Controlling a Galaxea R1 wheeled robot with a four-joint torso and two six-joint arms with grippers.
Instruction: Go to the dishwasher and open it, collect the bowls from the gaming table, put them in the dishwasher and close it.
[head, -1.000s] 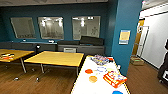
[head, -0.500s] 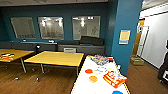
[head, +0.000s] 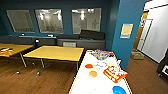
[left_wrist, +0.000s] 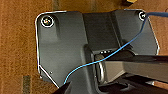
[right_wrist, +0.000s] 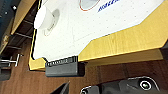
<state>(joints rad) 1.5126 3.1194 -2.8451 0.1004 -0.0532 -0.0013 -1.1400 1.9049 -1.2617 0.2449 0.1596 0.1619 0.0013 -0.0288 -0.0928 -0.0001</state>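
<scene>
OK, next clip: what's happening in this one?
Nothing is being handled. The robot stands at the near end of the gaming table, a long white-topped table with a yellow rim. On it lie a red-orange bowl, an orange bowl and a blue bowl, beside an orange game box and other colourful boxes. Plain yellow-topped tables stand to the left on the wooden floor.

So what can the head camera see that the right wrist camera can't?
The head view takes in the room: three bowls on the gaming table, a red-orange bowl, an orange bowl and a blue bowl, plus a game box, a yellow-topped table and blue walls. The right wrist view gives a close look at the table's end: a white round piece, a dark slot and blue lettering. Both share the white-topped table and the wood floor.
</scene>
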